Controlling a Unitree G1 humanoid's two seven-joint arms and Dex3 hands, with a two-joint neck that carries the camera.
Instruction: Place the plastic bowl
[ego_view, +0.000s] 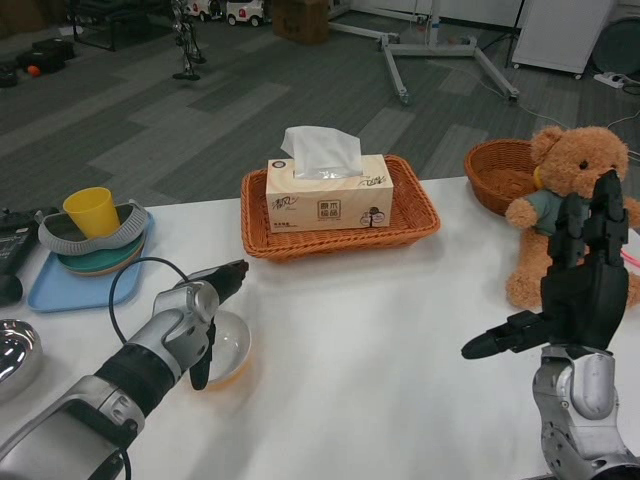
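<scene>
Here the white rectangular table carries everything, set out toward its edges so the middle stays free for placing. At the far edge sits a brown woven rectangular basket holding a beige cardboard tissue box. By the right edge a brown plush teddy bear sits upright before a round brown wicker bowl. Toward the left edge a light blue flat tray bears stacked dishes with a yellow plastic cup on top. Near the front-left, the pale plastic bowl with an orange underside rests upright on the table. The left hand lies over its rim, fingers spread, apparently letting go. The right hand waits raised near the bear, fingers wide, holding nothing.
</scene>
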